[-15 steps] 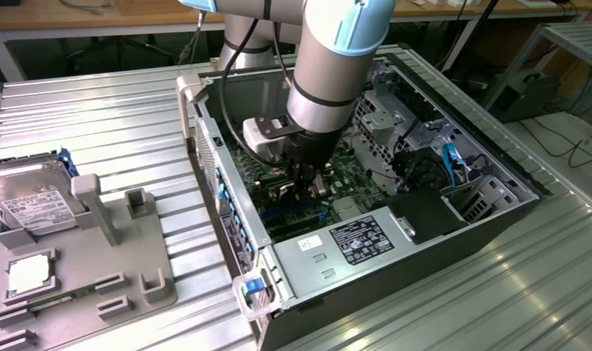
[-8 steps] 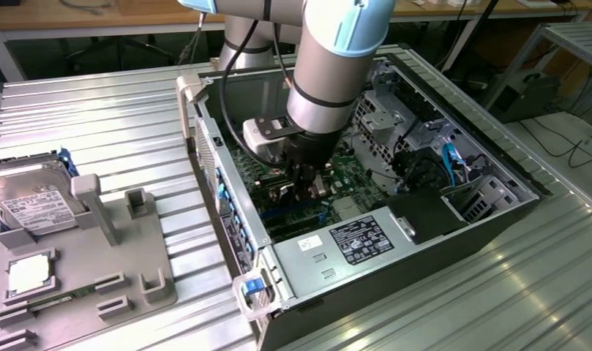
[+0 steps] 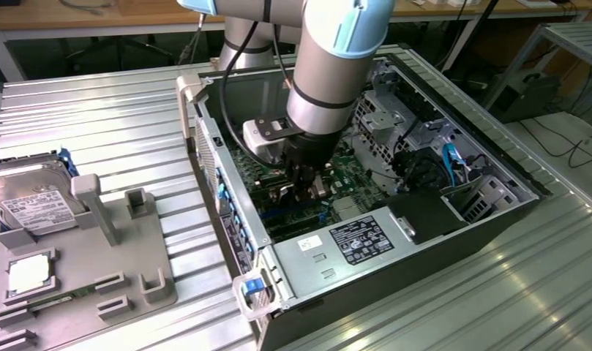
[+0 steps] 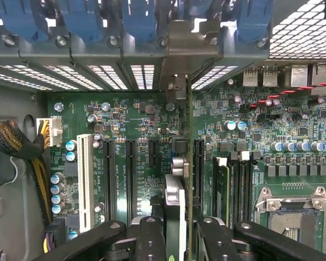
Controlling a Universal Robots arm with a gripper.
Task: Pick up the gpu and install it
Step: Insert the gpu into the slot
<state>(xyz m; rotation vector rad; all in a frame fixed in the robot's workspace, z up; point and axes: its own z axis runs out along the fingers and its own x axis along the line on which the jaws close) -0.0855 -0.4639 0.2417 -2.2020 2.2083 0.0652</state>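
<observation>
Wrist view, nearest first: black fingers point(image 4: 152, 239) of the gripper point(image 4: 176, 239) partly closed on the gpu point(image 4: 174, 201), card held edge-on between them and running away toward the case's rear wall. Just beyond, green motherboard point(image 4: 146, 136) with a row of long expansion slots point(image 4: 129, 174), one white slot point(image 4: 85, 179) off to the side, empty CPU socket point(image 4: 290, 212) on the other side. Card's lower edge sits over a slot near the middle of the row, though whether seated or merely resting above it cannot be told. Farther still, silver bracket end reaching up to the vented rear panel point(image 4: 119, 76) under the blue retention clips point(image 4: 138, 22). Exterior view: arm point(image 3: 330, 66) plunged down into the open computer case point(image 3: 452, 241), gripper point(image 3: 310, 183) low over the board, power supply point(image 3: 359, 241) at the near end, hard drive point(image 3: 27, 205) on the grey fixture tray point(image 3: 110, 292) well apart on the exterior view's left. Likely trouble from here: card edge slightly off the slot, so a push could bend the contacts or stress the board; bracket tab catching on the rear panel instead of sliding into its opening, leaving the card tilted; a loosened grip before full seating, letting the card lean against neighbouring parts
</observation>
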